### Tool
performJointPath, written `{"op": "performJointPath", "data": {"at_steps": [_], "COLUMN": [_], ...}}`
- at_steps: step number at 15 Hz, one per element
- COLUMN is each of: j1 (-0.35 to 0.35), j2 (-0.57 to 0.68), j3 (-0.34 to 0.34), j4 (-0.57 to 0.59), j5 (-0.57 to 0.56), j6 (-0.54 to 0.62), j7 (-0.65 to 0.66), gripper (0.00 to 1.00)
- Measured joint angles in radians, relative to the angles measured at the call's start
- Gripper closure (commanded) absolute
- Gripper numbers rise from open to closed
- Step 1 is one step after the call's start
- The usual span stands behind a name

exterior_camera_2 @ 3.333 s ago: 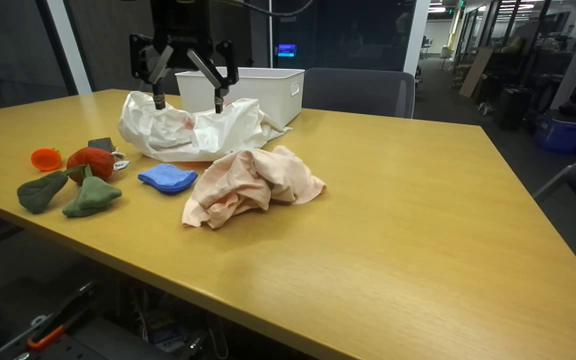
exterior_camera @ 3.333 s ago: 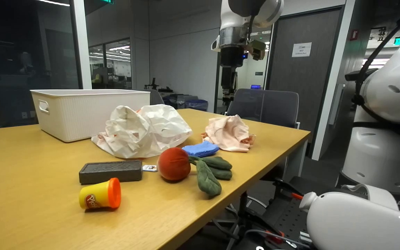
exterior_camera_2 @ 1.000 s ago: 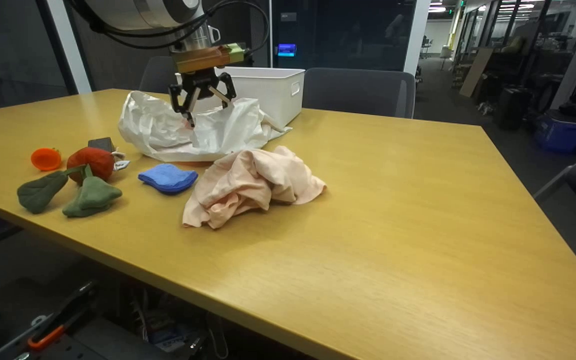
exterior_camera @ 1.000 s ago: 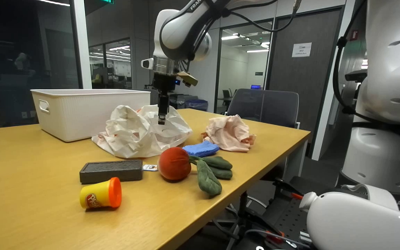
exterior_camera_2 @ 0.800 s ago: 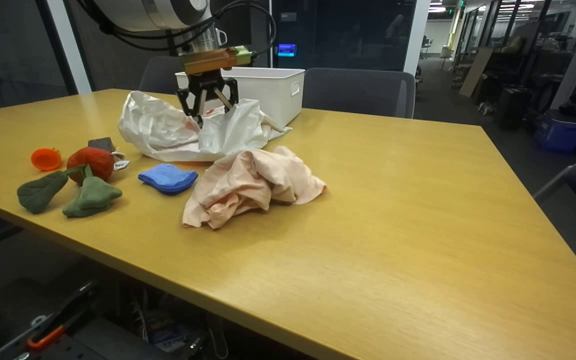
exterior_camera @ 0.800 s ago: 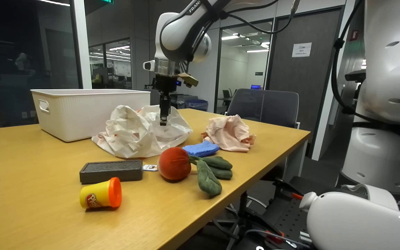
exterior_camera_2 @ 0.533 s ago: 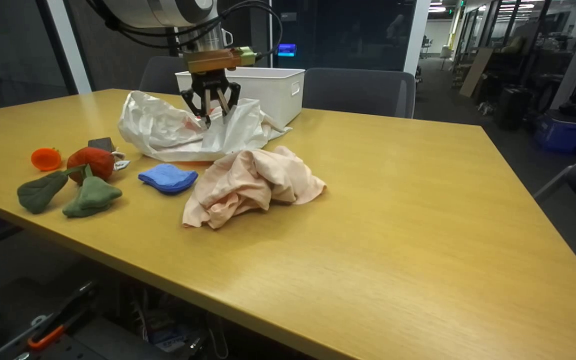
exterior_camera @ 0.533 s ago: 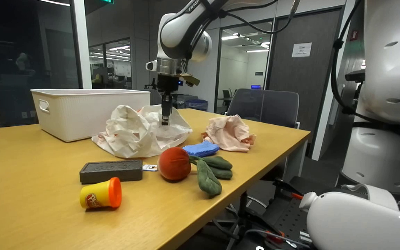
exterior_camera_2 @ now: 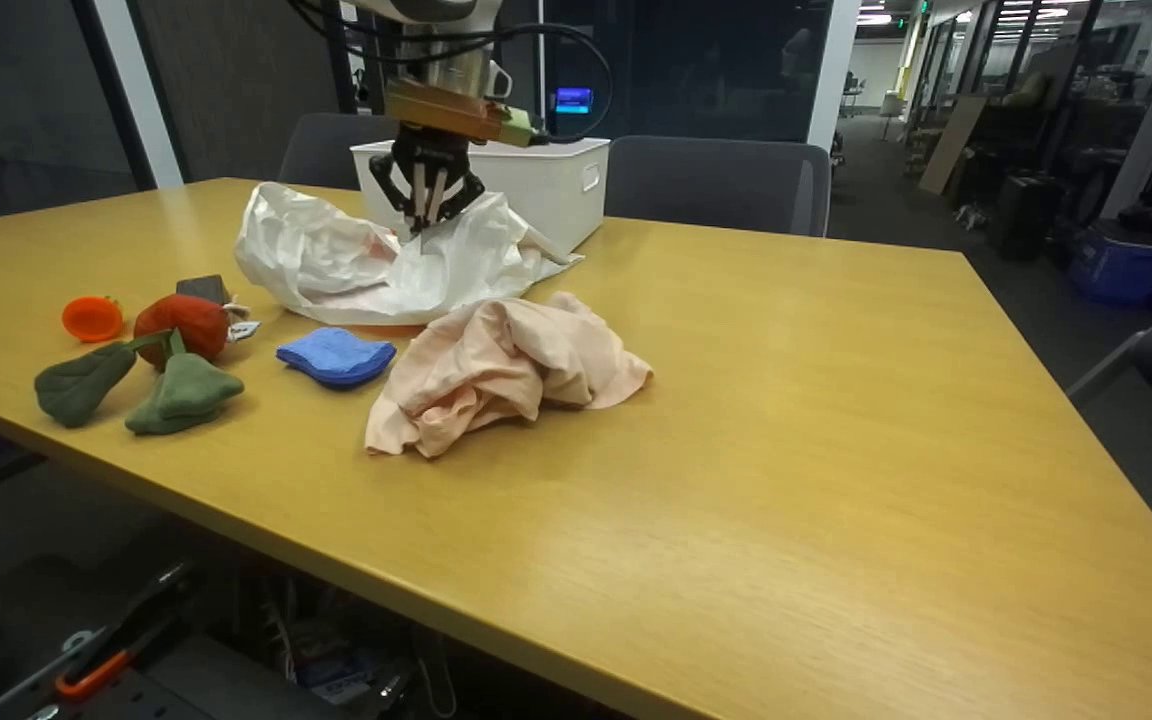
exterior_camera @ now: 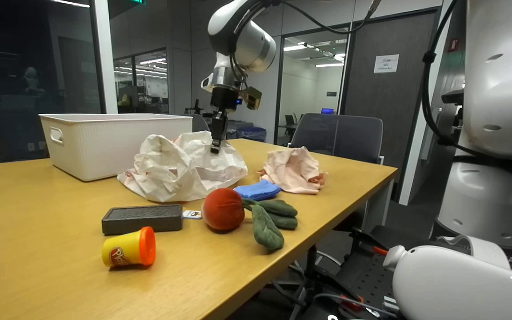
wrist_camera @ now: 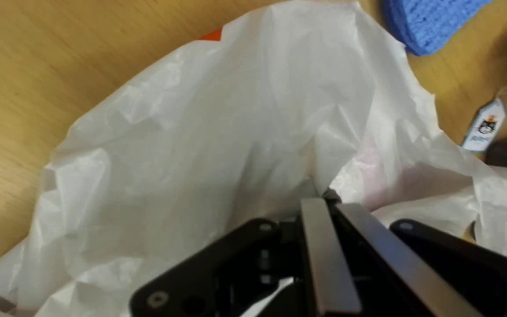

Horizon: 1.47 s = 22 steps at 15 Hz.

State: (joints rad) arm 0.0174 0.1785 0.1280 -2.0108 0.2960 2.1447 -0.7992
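Gripper (exterior_camera: 215,150) sits way lower than a few seconds back, spread then, now clenched on a fold of the crumpled white bag (exterior_camera: 185,171). Left to right in an exterior view: white bin (exterior_camera: 118,146) left of it, unmoved; bag at its tips, slightly reshaped; blue sponge (exterior_camera: 257,190) and peach cloth (exterior_camera: 294,171) to its right, same spots.

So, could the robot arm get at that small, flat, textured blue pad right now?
Probably not right away: its black pincer looks shut on the crumpled white plastic bag and would likely need to let go first. Otherwise the way seems free: nothing lies on top of the blue pad.
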Motion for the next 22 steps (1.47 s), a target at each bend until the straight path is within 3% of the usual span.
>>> {"op": "performJointPath", "data": {"at_steps": [10,18,22], "j1": [-0.174,-0.301,-0.352], "j2": [0.027,0.168,0.232], "j3": [-0.125,-0.22,-0.247], "j4": [0.155,0.228,0.236], "j5": [0.412,0.654,0.796], "j6": [-0.417,-0.742,-0.846], "j7": [-0.032,-0.031,0.007], "gripper": [0.97,0.99,0.99]}}
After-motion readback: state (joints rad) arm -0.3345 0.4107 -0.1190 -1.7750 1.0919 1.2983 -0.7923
